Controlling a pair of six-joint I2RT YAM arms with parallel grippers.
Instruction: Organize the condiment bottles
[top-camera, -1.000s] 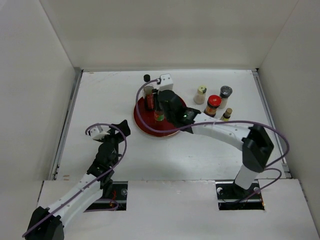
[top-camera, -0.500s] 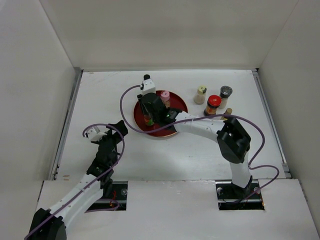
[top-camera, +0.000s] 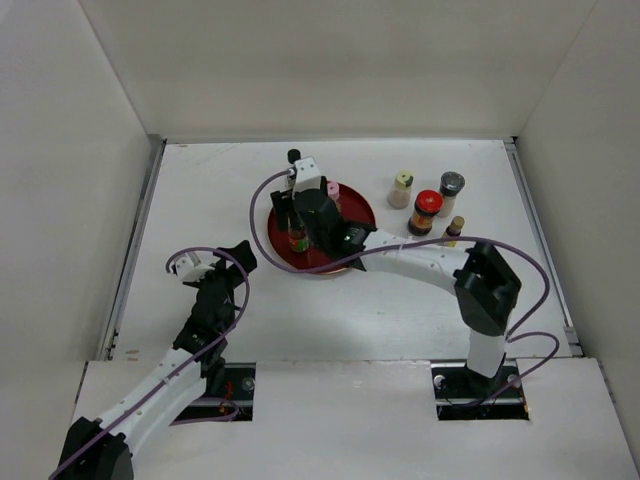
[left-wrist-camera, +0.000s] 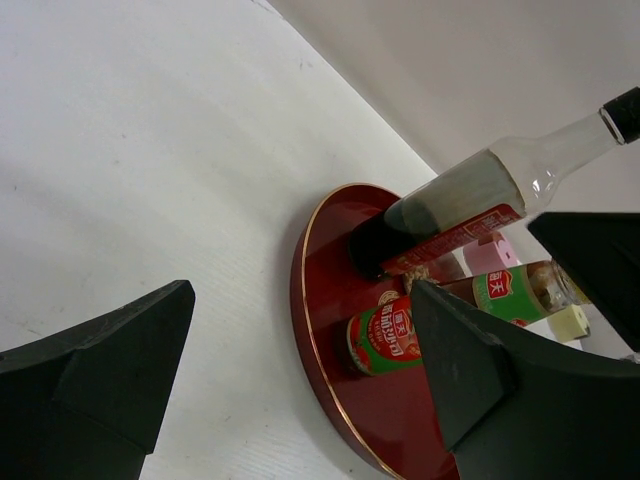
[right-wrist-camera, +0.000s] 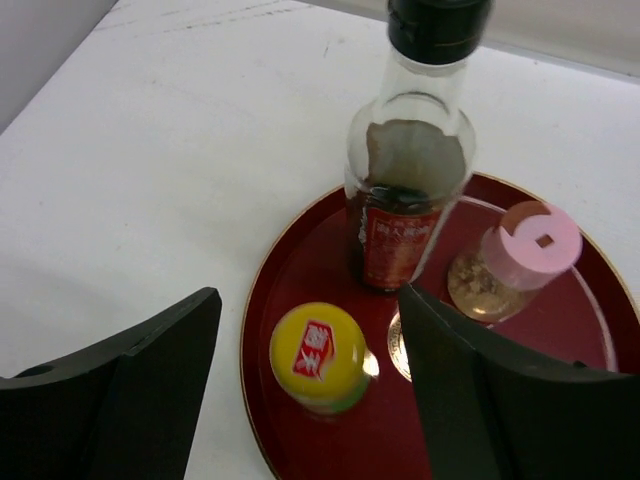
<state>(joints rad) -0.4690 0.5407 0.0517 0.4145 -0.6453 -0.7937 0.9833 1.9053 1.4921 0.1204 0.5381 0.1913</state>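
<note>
Since a moment ago the right gripper (top-camera: 312, 212) has slid left and then a little back to the right over the red tray (top-camera: 358, 208). The left gripper (top-camera: 238, 258) has not moved.

From above, three condiment bottles stand on the tray: the tall glass bottle (top-camera: 294, 156) at the far left, the pink-capped jar (top-camera: 332, 188) to its right, and the yellow-capped bottle (top-camera: 297, 238) nearer. Four more wait on the table (top-camera: 200, 190) right of the tray: the yellow-green-capped bottle (top-camera: 403, 182), the red-capped jar (top-camera: 427, 203), the grey-capped jar (top-camera: 451, 185) and the gold-capped bottle (top-camera: 455, 226).

From the left wrist, that gripper's jaws are spread wide with nothing between them. It hangs over bare table, left of the tray.

From the right wrist, those jaws are spread too. The yellow-capped bottle sits below and between them, not touched.

I think these little bottles are light, hard and smooth, so they may slip. The tall glass one could tip and break. Each is best held round its body, just under the cap.
</note>
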